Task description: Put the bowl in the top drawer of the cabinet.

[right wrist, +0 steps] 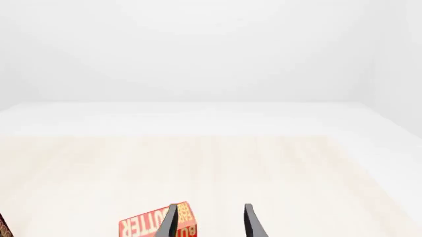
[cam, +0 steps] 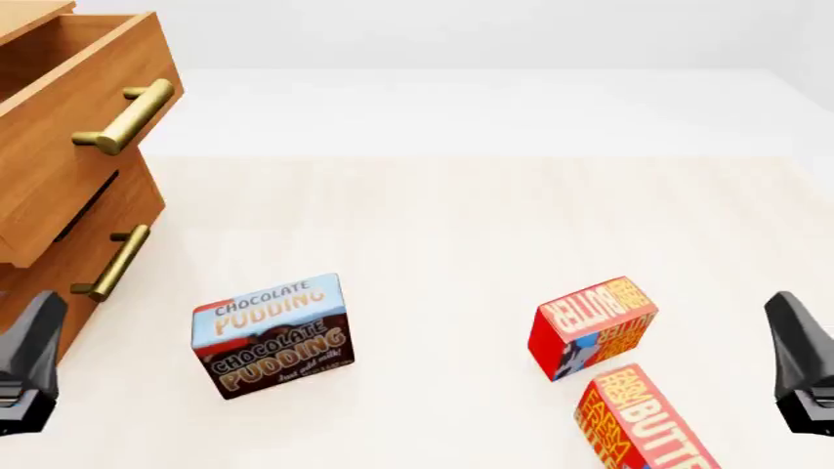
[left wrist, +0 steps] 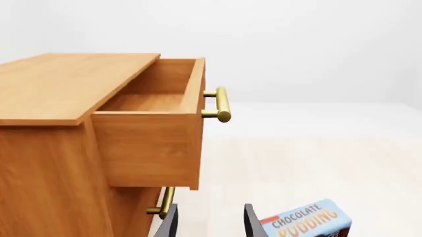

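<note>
The top drawer (left wrist: 155, 106) stands open; both the left gripper (left wrist: 207, 222) and right gripper (right wrist: 211, 219) are spread and empty. No bowl shows, so it must be found first.

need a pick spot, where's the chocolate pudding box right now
In the front view the chocolate pudding box stands on the table's left side, just right of the cabinet.

Left gripper (left wrist: 209, 223): dark grey, tapered blade-like fingers | Right gripper (right wrist: 211, 222): matching dark grey, slim pointed fingers
</note>
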Controlling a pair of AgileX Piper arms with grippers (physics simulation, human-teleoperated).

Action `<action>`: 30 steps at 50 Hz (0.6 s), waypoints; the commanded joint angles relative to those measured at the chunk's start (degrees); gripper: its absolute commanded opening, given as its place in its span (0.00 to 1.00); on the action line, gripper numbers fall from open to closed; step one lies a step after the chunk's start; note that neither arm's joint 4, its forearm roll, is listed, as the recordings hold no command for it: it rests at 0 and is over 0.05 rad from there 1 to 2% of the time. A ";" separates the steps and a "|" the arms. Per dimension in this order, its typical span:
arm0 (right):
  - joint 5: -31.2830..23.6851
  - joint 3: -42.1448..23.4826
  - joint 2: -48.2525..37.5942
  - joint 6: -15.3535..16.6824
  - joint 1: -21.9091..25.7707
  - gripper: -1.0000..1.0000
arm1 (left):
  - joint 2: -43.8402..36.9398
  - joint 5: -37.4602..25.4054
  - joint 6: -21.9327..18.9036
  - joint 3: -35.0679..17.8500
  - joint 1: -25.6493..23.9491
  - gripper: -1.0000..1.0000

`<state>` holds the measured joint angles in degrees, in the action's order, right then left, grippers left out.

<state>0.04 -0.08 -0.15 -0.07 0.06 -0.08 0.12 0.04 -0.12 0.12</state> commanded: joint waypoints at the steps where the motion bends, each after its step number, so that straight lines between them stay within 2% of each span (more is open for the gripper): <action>1: 0.44 -0.17 0.02 -0.51 0.28 1.00 | -0.04 0.54 0.18 -0.38 0.54 1.00; 8: 0.53 -0.19 0.04 -0.22 0.65 1.00 | 0.02 0.86 0.08 -0.46 0.63 1.00; 12: 0.40 -0.18 0.00 -0.31 0.73 1.00 | -0.02 -0.67 0.47 -2.51 -0.22 1.00; 15: 0.29 -0.17 -0.03 -0.32 0.28 1.00 | -0.18 -3.98 2.07 -3.16 -3.00 1.00; 19: 0.31 -0.16 -0.02 -0.63 0.20 1.00 | 0.05 -6.21 0.46 -5.62 -10.01 1.00; 27: 0.27 -0.15 -0.05 -0.98 0.39 1.00 | -0.42 -12.46 -1.70 -9.57 -13.56 1.00; 30: 0.34 -0.15 -0.03 -0.91 0.72 1.00 | -2.28 -14.37 -0.71 -11.88 -14.60 1.00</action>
<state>0.35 -0.23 -0.17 -0.79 0.46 -0.49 -8.33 -0.38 -7.06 -9.34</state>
